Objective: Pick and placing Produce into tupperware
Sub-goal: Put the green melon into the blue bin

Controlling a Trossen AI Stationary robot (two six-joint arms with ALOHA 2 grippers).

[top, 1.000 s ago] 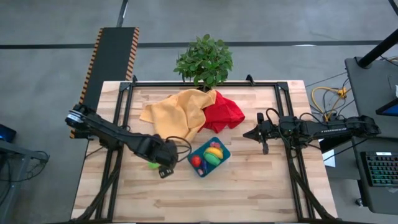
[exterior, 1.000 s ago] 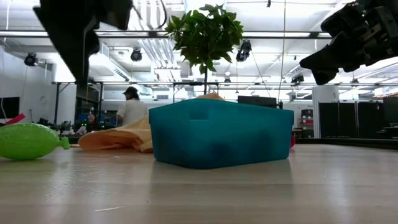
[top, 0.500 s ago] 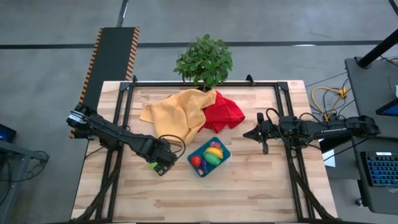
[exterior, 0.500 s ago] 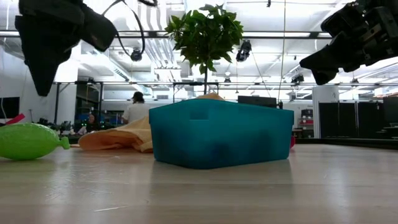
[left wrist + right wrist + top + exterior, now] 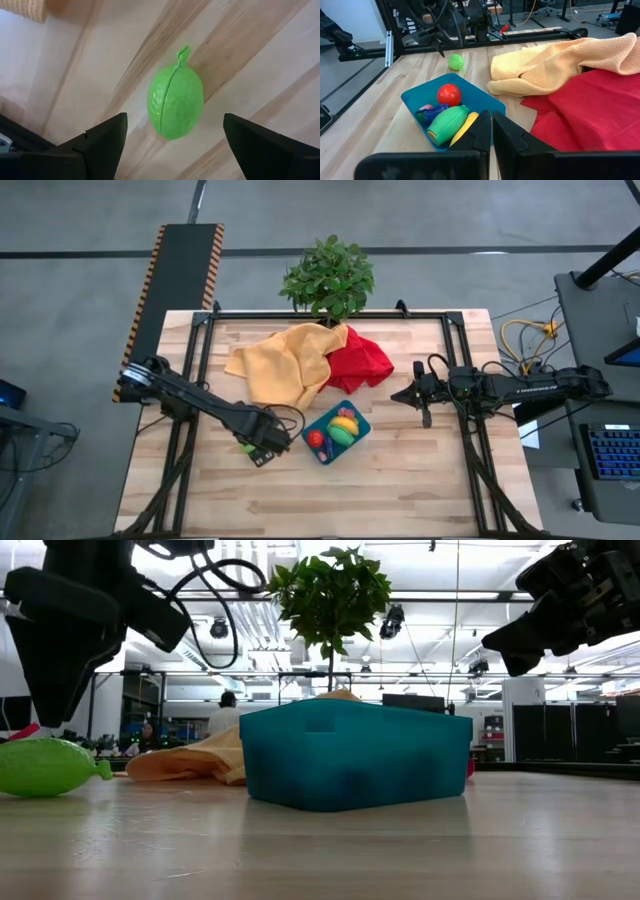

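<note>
I am positioning the left gripper over the one green piece lying loose on the table, just beside the tupperware on its left-arm side. The wrist view is showing the jaws standing wide apart, empty, with the piece between the two fingers and farther out along the camera's line. In the low view the piece is resting on the wood and the gripper is hanging just above it, not touching.

The relation I am working from is the piece's long axis. It is running from the stem tip toward the camera, roughly across the line joining the two fingers (so a closing stroke should meet the narrower flanks, not the ends). I am judging that a straight descent, with no wrist rotation, is what the grasp calls for.

The left arm is plainly the nearer one. The right gripper is waiting well apart, beyond the far side of the tupperware, with its jaws pressed together and holding nothing.

The tupperware is already holding a tomato, a second green piece and other produce. The cloths are lying behind it.
</note>
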